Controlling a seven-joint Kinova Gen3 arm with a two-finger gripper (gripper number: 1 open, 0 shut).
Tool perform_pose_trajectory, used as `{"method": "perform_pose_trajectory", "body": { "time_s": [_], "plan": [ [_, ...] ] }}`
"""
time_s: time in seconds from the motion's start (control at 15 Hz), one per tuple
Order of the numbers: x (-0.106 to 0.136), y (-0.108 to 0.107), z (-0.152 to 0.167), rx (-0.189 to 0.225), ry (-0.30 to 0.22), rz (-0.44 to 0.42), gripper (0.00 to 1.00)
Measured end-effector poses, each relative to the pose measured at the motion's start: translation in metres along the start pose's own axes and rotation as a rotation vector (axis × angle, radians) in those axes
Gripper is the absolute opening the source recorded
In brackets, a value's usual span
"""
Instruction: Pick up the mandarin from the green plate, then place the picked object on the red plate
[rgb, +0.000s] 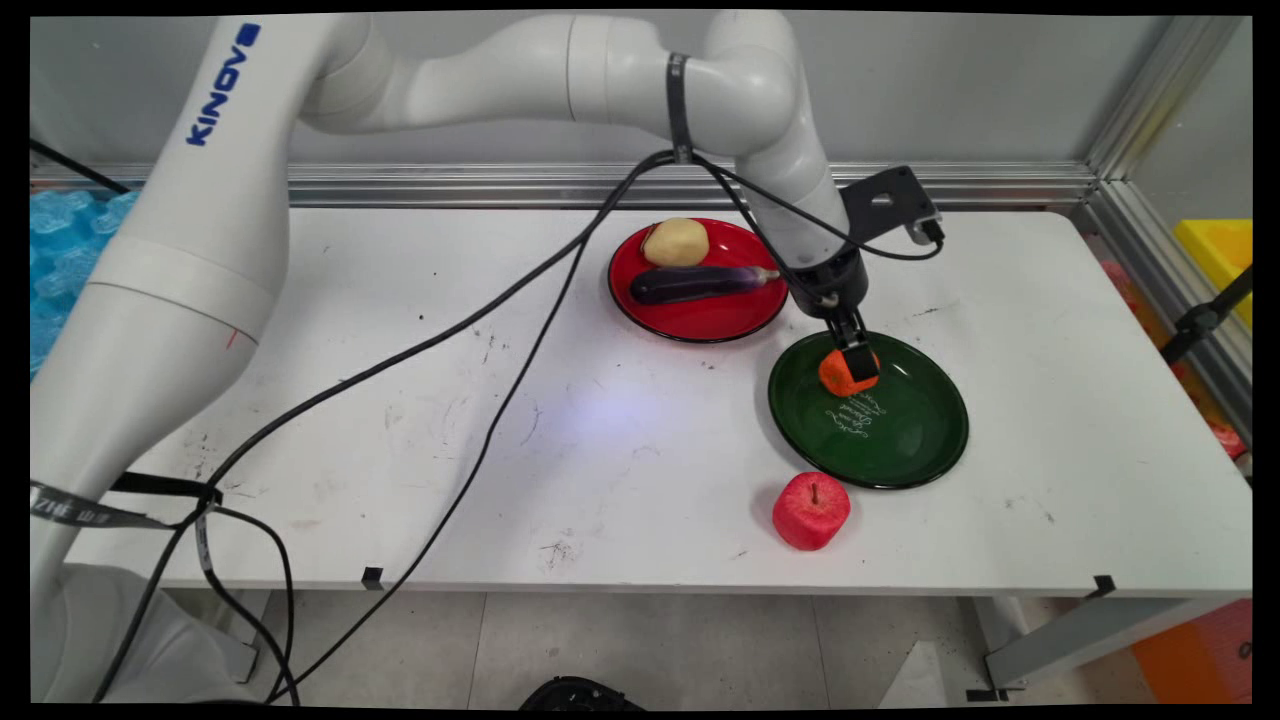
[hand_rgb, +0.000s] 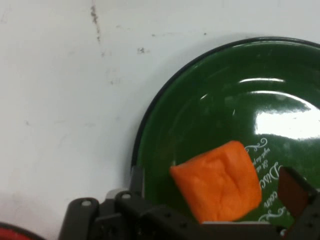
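1. While your arm reaches in from the upper left, bending down at the wrist over the table's (rgb: 640, 450) far right part, the gripper (rgb: 852, 362) points down into the green plate (rgb: 900, 440).
2. You have its fingers (hand_rgb: 295, 192) open around the orange block (rgb: 840, 372), one on each side, at the plate's far-left rim; you cannot tell whether the block touches the plate.
3. You will find the red plate (rgb: 700, 315) just beside the green one, toward the table's far edge, carrying a potato (rgb: 675, 242) and an eggplant (rgb: 700, 284).
4. You can see a red apple (rgb: 811, 510) near the table's near edge, just beside the green plate.
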Motion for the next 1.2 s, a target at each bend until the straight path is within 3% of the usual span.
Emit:
{"method": "perform_pose_trajectory", "body": {
  "time_s": [0.4, 0.47, 1.2],
  "plan": [
    [0.001, 0.008, 0.019, -0.004, 0.009, -0.011, 1.0],
    [0.0, 0.009, 0.021, -0.006, 0.009, -0.012, 0.0],
    [0.014, 0.002, 0.014, 0.009, 0.013, -0.011, 0.0]
  ]
}}
